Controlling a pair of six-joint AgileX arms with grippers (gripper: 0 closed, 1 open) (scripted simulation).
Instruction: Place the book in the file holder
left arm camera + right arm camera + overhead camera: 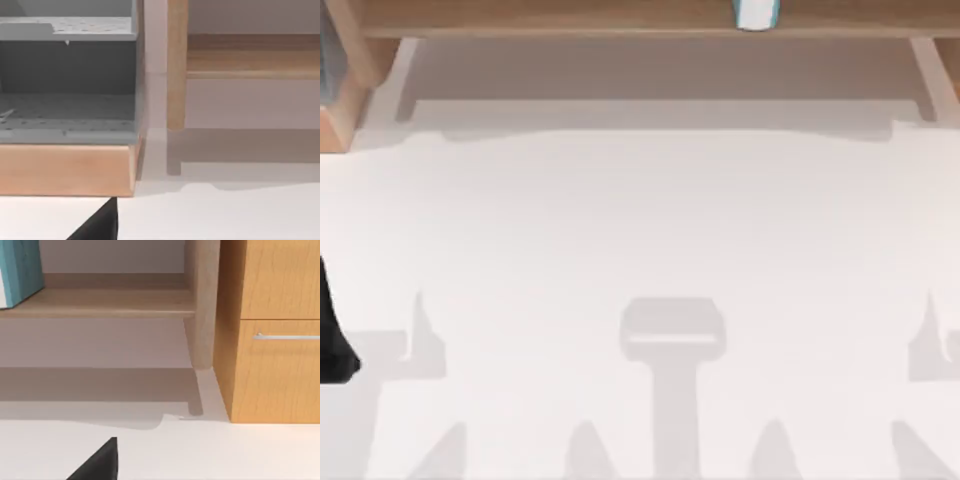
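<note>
White table [640,250], wooden shelf board [570,15] along its far edge, book [757,14] standing on the board

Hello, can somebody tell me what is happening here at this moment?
Nothing is being handled yet. The book stands on the wooden shelf board at the far edge of the table, right of centre. The file holder sits at the far left corner. The left arm is parked at the table's left edge, well short of both.

My top camera is looking straight down on the surface [640,230]; both wrist cameras are facing the shelf [100,302] low and close.
</note>
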